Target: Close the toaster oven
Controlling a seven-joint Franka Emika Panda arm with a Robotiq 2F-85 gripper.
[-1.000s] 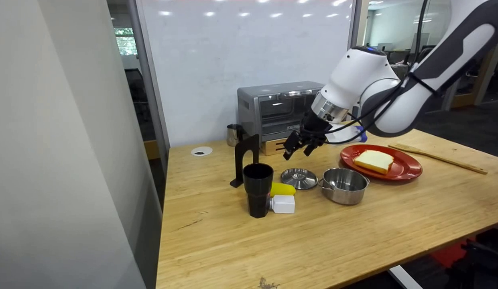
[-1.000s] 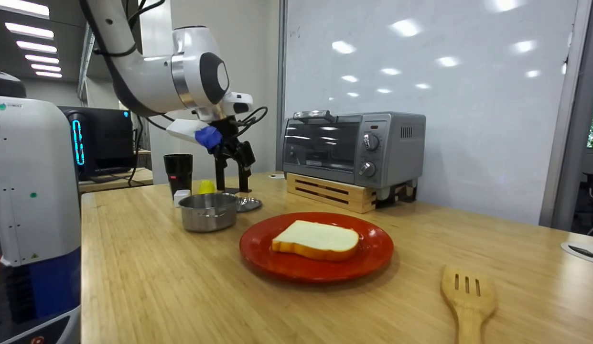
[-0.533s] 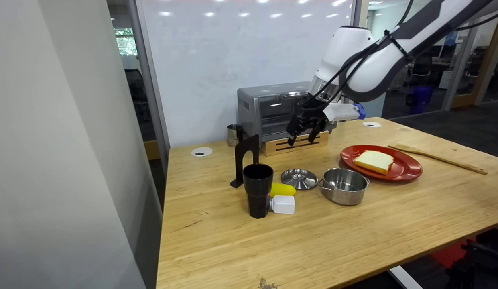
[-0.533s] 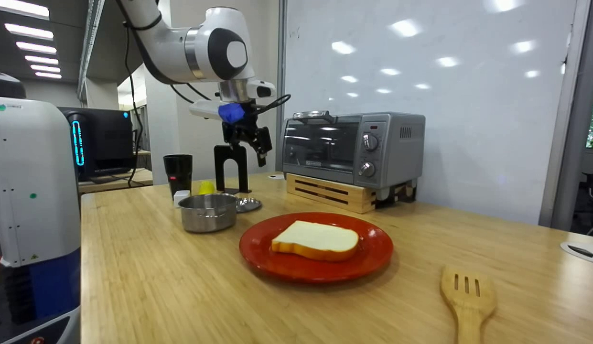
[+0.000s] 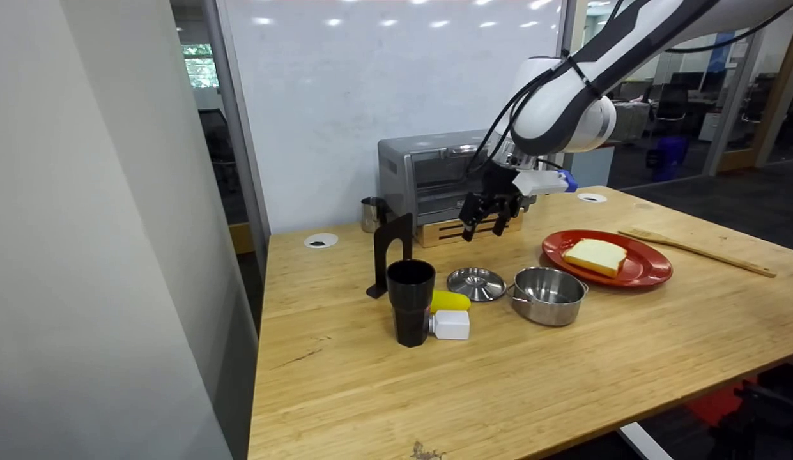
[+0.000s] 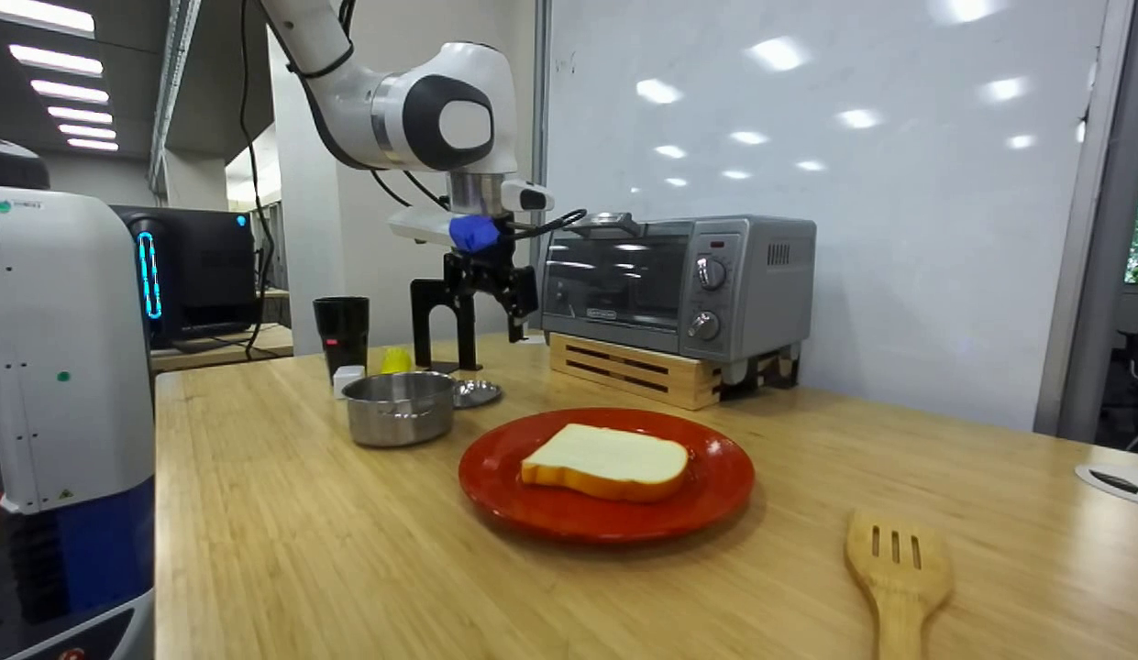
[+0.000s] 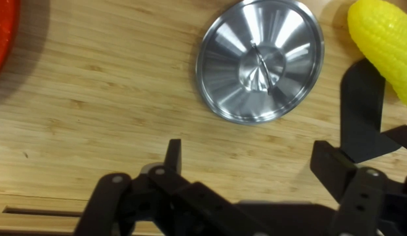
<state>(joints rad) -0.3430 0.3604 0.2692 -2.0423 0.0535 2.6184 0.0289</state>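
One toaster oven on a slatted wooden riser by the whiteboard, one gripper near its front, released, two fingers spread wide, one red plate bearing one bread slice, one pot, one lid beside it, one black cup

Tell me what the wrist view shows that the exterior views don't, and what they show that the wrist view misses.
Only the wrist view: clear kernels on the yellow corn, and a look straight down past the open gripper at the tabletop.

Only the exterior views: the toaster oven, steel pot, bread slice, black cup and wooden spatula.

Shared: the steel lid, corn, gripper, red plate and slatted wooden crate, though the wrist view catches just parts of the plate and crate.
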